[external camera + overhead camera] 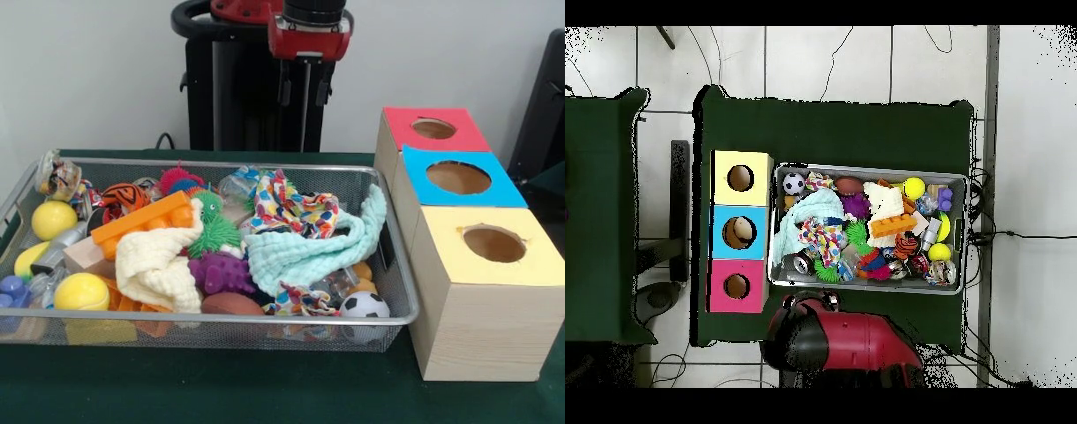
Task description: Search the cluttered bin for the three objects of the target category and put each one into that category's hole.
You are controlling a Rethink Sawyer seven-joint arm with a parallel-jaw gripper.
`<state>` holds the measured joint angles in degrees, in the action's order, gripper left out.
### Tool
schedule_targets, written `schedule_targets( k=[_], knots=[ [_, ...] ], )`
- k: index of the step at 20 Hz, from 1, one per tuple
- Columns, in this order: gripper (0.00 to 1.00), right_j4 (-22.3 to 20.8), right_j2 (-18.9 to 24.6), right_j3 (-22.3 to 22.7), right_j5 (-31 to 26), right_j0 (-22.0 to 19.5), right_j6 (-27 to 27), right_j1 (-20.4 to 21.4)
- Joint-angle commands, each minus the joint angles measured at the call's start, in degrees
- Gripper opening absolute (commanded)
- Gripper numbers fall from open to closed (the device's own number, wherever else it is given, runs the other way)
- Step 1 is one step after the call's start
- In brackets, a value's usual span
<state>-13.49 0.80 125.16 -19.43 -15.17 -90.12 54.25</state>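
three boxes (459,238), two printed cloths (296,210)

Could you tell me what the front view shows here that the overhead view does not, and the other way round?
Only the front view shows the hand raised behind the bin, and the wooden side of the yellow-faced box below its hole.

Only the overhead view shows the whole green table and the pale tiled floor around it, and the red arm from above.

Both show the bin of toys, a printed cloth beside the mint-green cloth, the football, and the three boxes: red, blue, yellow.
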Motion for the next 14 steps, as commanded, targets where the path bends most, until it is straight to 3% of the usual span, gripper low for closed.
schedule_targets(
  k=[1, 6, 14],
  knots=[
    [1.00, -2.4, 6.7, -2.6, 3.0, -2.4, -2.1, -2.5],
    [1.00, -2.3, 8.8, -2.8, 6.6, -4.4, -2.9, -2.7],
    [1.00, -4.6, 8.0, -3.7, 8.2, -4.0, -3.4, -2.7]
  ],
)
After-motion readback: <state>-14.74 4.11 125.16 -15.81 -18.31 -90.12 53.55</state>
